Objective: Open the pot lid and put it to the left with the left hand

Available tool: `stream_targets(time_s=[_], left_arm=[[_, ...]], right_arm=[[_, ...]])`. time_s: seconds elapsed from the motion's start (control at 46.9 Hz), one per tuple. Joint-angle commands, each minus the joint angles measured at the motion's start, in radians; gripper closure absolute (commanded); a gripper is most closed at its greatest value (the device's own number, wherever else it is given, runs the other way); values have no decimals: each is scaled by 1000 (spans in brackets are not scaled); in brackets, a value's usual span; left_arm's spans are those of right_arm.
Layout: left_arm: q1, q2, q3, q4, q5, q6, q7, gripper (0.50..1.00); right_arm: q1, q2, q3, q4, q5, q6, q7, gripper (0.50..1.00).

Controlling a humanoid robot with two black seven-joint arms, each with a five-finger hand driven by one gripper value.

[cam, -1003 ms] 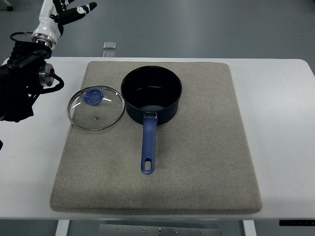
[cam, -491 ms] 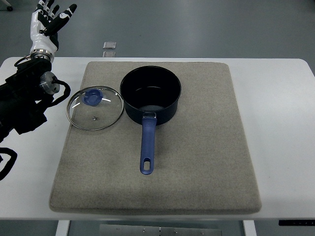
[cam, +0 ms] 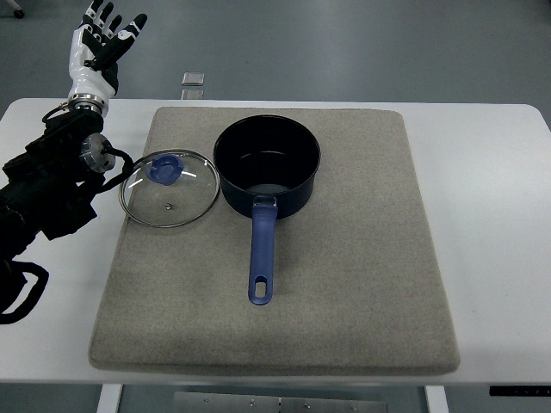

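Note:
A dark blue pot [cam: 267,164] stands open on the grey mat [cam: 344,284], its blue handle [cam: 261,254] pointing toward the near edge. The glass lid [cam: 169,188] with a blue knob [cam: 163,169] lies flat on the mat just left of the pot, touching or nearly touching its side. My left hand [cam: 102,39] is raised beyond the table's far left corner, fingers spread and holding nothing. Its black arm [cam: 52,185] comes in from the left edge, beside the lid. The right arm is out of view.
The mat lies on a white table [cam: 491,215]. A small grey object [cam: 193,79] sits on the floor beyond the far table edge. Black cable loops [cam: 21,292] hang at the left edge.
The left hand has swung from pointing rightward to upright with fingers spread, and the arm has shifted slightly right. Pot and lid have not moved.

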Motion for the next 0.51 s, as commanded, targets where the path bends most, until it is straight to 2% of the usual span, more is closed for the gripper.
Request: stream_targets(time_s=[0.0,0.491], left_arm=[[0,-2,-4,0,0,1,0,538],[3,-17,-6,-10,-1,12,-1,538]], right_arm=[[0,0,0,1,0,0,1,583],[-5,0,-2,0,5,-2,-1,583]])
